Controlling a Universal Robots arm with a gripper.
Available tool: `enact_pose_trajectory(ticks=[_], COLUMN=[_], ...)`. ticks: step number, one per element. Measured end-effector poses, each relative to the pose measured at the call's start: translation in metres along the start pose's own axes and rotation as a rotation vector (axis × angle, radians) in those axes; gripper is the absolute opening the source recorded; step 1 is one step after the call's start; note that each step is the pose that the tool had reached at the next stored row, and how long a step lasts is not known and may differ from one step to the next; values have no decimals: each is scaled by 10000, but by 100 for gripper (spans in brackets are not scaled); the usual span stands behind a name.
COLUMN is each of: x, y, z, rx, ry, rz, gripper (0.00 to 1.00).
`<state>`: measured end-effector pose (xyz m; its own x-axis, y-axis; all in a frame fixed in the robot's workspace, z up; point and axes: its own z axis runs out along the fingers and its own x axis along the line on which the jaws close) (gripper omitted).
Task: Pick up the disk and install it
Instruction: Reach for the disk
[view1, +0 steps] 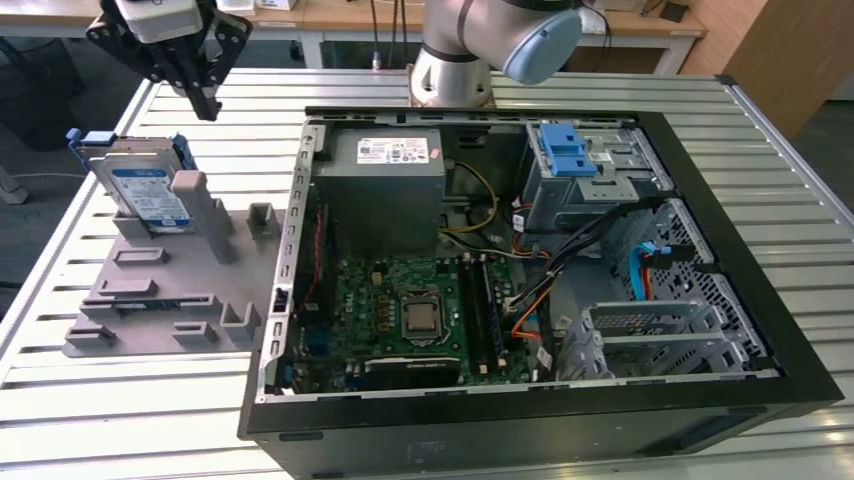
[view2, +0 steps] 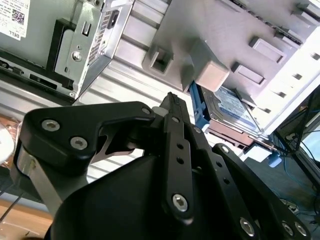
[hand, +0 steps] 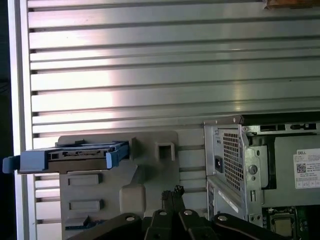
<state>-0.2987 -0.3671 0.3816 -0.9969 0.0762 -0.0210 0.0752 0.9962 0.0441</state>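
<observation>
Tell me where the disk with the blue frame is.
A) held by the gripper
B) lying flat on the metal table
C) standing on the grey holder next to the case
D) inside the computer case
C: the disk stands propped up on the grey holder beside the computer case, apart from the gripper.

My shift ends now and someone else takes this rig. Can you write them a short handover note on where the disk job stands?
The gripper is shut, holds nothing, and hangs in the air near the disk without touching it.
The disk stands on edge in the grey holder, at the exterior view's left of the open computer case.
Done: nothing yet; the disk is not picked up.
Left: the pick-up and the install in the case.
</observation>
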Motion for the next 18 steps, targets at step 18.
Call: enact_pose_trajectory(ticks=[18], x=[182], y=[24], z=[6], rx=[0], ry=[5], rz=[1], gripper=[11])
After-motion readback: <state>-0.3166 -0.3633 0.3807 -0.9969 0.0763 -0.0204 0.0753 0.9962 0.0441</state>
